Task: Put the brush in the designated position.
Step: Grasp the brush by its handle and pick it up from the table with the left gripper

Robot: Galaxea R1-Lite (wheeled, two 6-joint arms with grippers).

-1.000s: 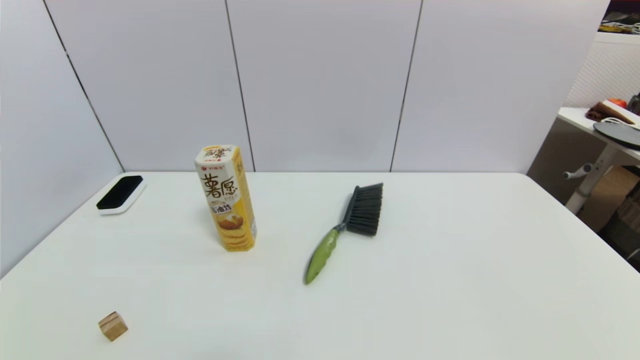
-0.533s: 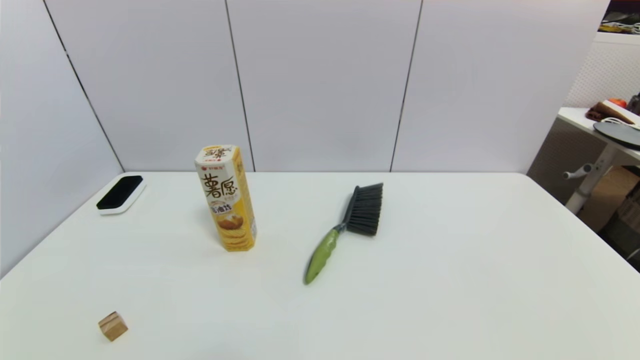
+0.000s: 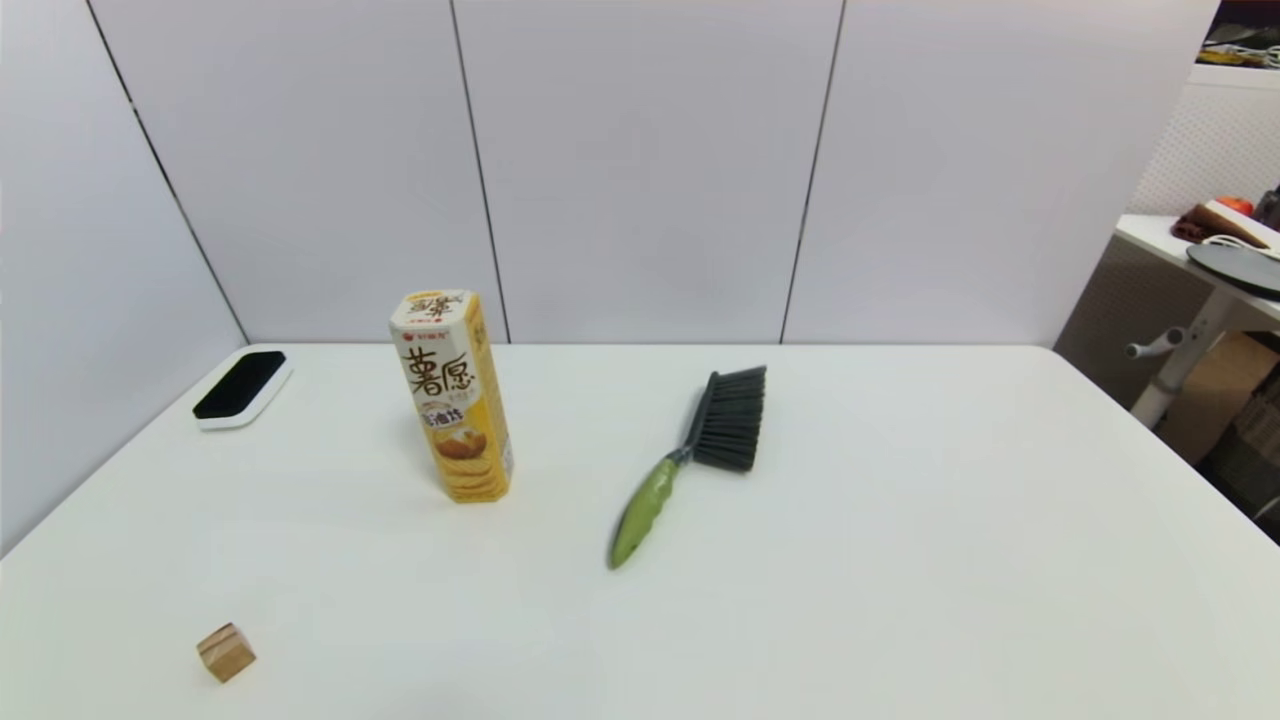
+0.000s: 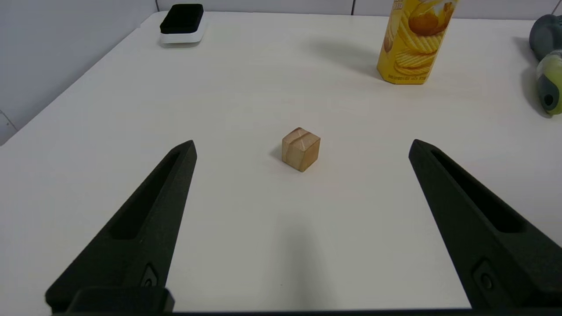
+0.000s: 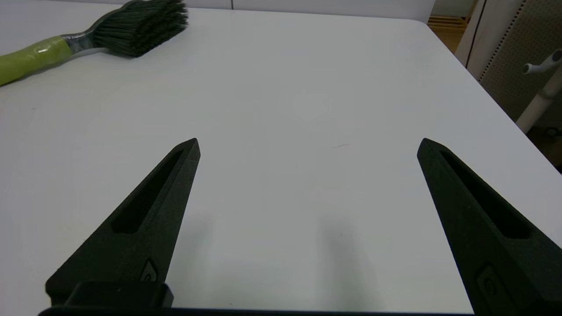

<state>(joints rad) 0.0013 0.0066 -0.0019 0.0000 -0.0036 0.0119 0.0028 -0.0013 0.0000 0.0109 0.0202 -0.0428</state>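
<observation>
The green-handled hand broom with dark grey bristles (image 3: 690, 462) lies flat on the white tabletop (image 3: 900, 560), far ahead of the right end effector (image 5: 307, 145), off to one side. A crooked grab could spin it. Both end effectors wait low with fingers wide apart; the left end effector (image 4: 303, 145) faces a small wooden cube (image 4: 300, 149).

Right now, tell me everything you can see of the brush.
The brush is a hand broom lying flat on the white table, near its middle and right of the yellow snack box. A wide block of dark grey bristles sits on a dark grey spine at the far end; the olive-green, ridged, plastic-looking handle points toward the robot. Only the table touches it.
</observation>
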